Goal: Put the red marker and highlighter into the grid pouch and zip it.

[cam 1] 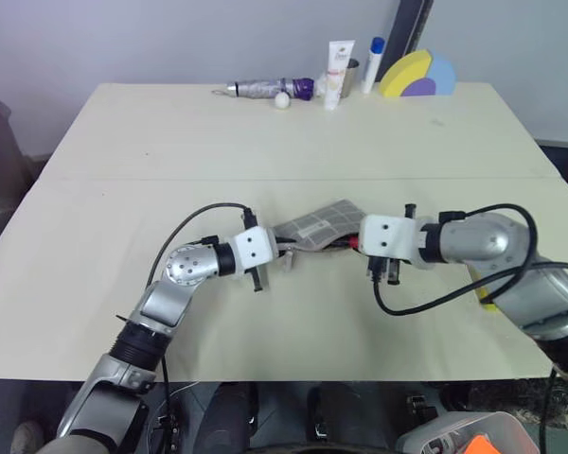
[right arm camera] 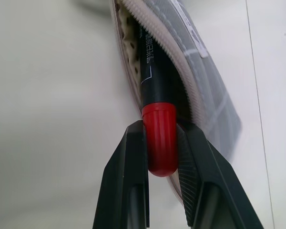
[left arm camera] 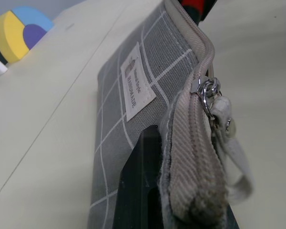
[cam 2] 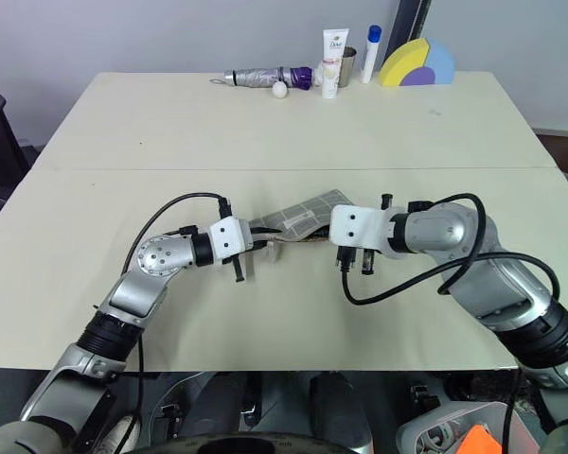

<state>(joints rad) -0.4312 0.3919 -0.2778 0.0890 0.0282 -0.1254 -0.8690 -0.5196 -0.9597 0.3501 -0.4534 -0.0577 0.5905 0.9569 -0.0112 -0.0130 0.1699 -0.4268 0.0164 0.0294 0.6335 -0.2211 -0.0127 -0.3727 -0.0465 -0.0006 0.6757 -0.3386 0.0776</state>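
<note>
Two grippers meet at the grid pouch point(cam 1: 317, 227), which lies near the middle of the table point(cam 1: 293, 142) and serves as the reference for all entries.

Item 1, left gripper point(left arm camera: 181, 210): at the pouch's zip-pull end, fingers clenched on the pouch's edge, one black finger point(left arm camera: 136, 186) pressed against the grey fabric beneath the white label. The zip slider and its pale cord pull point(left arm camera: 229, 143) hang just beside this grip.

Item 2, right gripper point(right arm camera: 159, 167): at the opposite end of the pouch, fingers grasping the red end of the red marker point(right arm camera: 157, 119).

Item 3, red marker: black barrel lying inside the pouch's open mouth between the two zip edges, red end protruding outside the pouch, held between the right gripper's pads.

Item 4, highlighter point(cam 1: 488, 295): a yellow sliver on the table to the right of the pouch, mostly hidden behind the right forearm; well apart from the pouch.

Item 5, far table edge, beyond the pouch: a folded umbrella with purple handle point(cam 1: 270, 89), a small white ball point(cam 1: 282, 100), a white tube point(cam 1: 338, 74) standing upright, a metal cup point(cam 1: 351, 76), a white pen with blue cap point(cam 1: 372, 64), and a yellow, purple and blue arched block point(cam 1: 417, 76).
</note>
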